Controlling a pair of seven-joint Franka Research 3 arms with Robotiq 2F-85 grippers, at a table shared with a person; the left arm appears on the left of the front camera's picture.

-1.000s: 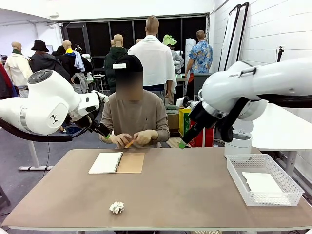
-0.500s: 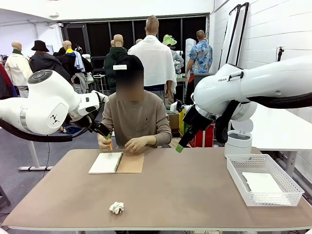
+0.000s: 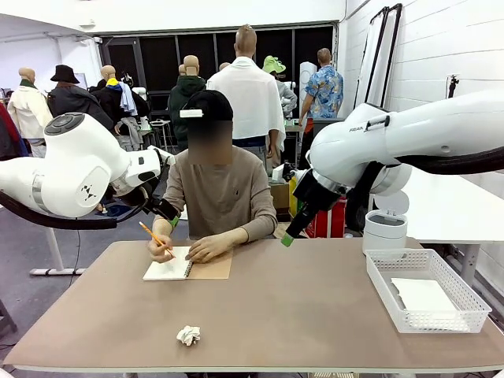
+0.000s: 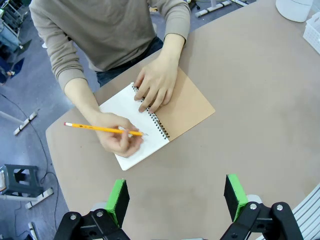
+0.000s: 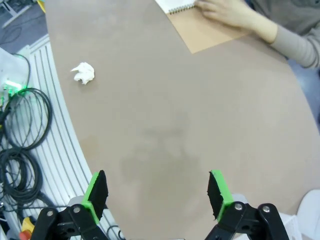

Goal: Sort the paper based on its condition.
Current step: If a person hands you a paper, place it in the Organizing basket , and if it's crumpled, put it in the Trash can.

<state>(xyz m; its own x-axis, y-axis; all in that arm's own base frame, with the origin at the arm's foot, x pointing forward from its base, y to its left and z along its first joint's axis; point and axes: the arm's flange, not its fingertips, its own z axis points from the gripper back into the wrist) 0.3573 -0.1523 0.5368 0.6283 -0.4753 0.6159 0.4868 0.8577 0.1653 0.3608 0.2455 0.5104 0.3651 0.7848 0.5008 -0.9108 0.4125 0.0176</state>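
Across the brown bench (image 3: 299, 307) a person sits writing in an open spiral-bound notebook with a brown cardboard cover (image 4: 187, 107). One hand (image 4: 120, 139) holds a yellow pencil (image 4: 97, 128) over the white page, and the other hand (image 4: 156, 86) lies flat across the spiral binding. The left fingers (image 4: 119, 197), black with green pads, hang in the air on the robot's side of the notebook, spread wide apart with nothing between them, well clear of the page and of the person's hands. The right fingers (image 5: 216, 192) are spread just as wide and are empty too, held above the bare middle of the bench. From the front they show off to the side of the person's elbow, pointing down at a slant. A small crumpled ball of white paper (image 3: 188, 335) sits alone near the bench's robot-side edge, a little left of centre, well apart from the notebook. At the right end stands a white plastic lattice basket (image 3: 431, 321) with a flat white sheet of paper (image 3: 423, 295) lying on its bottom. A white cylindrical tub (image 3: 384, 231) stands just behind the basket.
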